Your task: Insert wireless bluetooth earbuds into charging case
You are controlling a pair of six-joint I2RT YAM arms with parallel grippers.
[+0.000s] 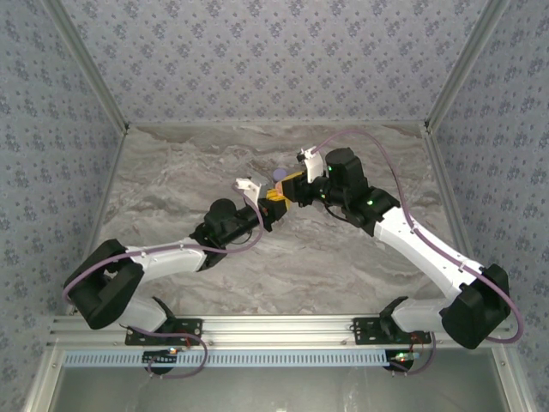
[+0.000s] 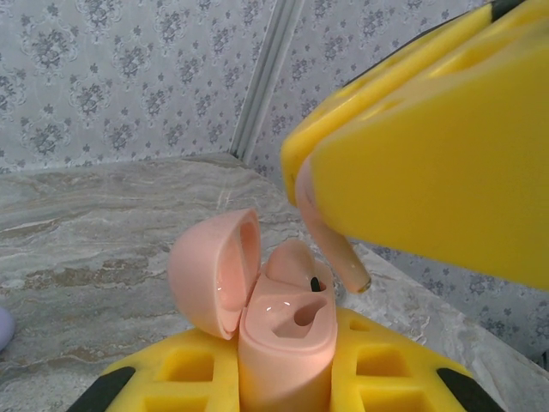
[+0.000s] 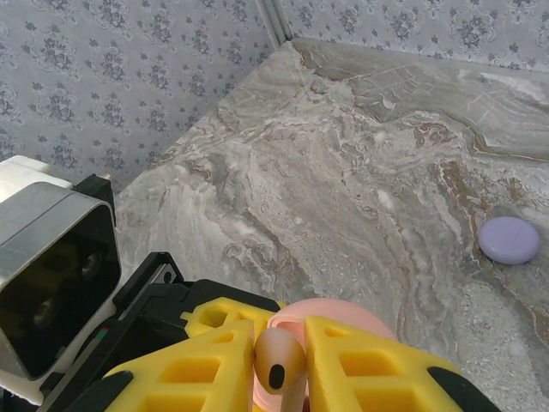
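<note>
Both arms are reaching inward and meeting over the middle of the counter. The left gripper point(image 1: 275, 202) is clamping its yellow jaws on the pink charging case point(image 2: 287, 339). The right gripper point(image 1: 296, 184), just above it, is pinching a pale pink earbud point(image 2: 333, 245).

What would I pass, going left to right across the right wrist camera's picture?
Grey and black box on the other arm → pale pink earbud, pinched in the yellow right hand → round purple disc lying on the marble table.
</note>
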